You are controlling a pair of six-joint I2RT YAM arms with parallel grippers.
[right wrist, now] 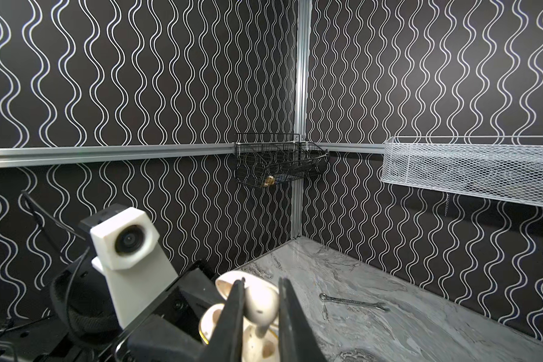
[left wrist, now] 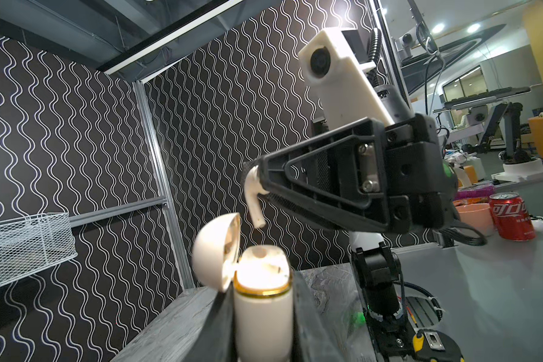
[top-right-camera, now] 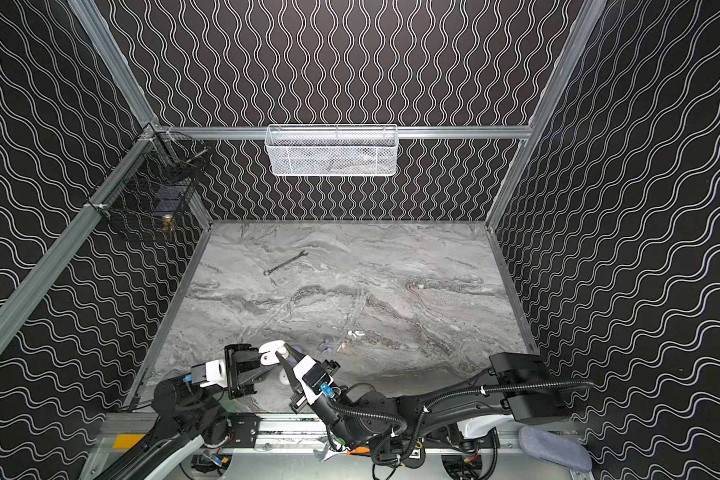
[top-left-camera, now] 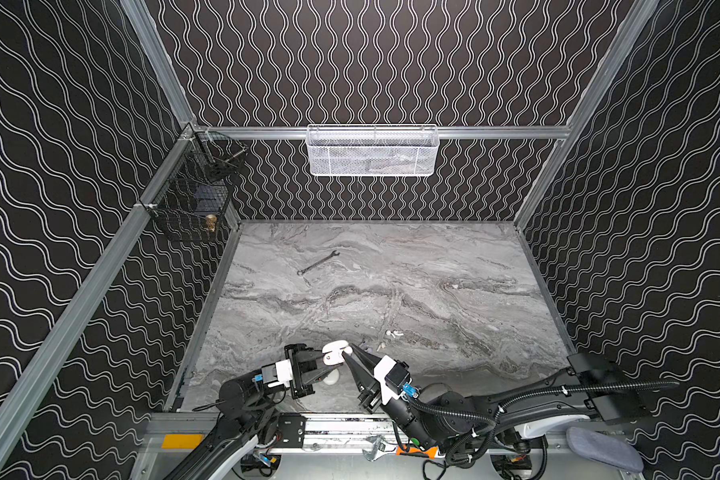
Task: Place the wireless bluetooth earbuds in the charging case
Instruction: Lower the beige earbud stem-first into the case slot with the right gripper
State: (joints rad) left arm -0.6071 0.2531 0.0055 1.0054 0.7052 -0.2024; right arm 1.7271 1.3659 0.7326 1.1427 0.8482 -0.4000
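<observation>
A white charging case (left wrist: 262, 316) with a gold rim stands upright, my left gripper (left wrist: 262, 293) shut on its body. Its lid (left wrist: 215, 250) is flipped open. In both top views the case (top-left-camera: 334, 352) (top-right-camera: 272, 352) is held above the table's front edge. My right gripper (right wrist: 261, 282) (top-left-camera: 350, 351) is shut on a white earbud (right wrist: 261, 304) (left wrist: 254, 200). The stem points down, just above the case's open top. More wireless bluetooth earbuds lie on the marble: white ones (top-left-camera: 393, 332) (top-right-camera: 356, 333) and a pale lilac one (top-left-camera: 364, 345) (top-right-camera: 325, 345).
A wrench (top-left-camera: 317, 262) (right wrist: 351, 301) lies on the table's far left. A white mesh basket (top-left-camera: 371, 151) hangs on the back wall and a black wire basket (top-left-camera: 192, 195) in the left corner. A white rounded object (top-left-camera: 332, 378) sits on the table under the grippers.
</observation>
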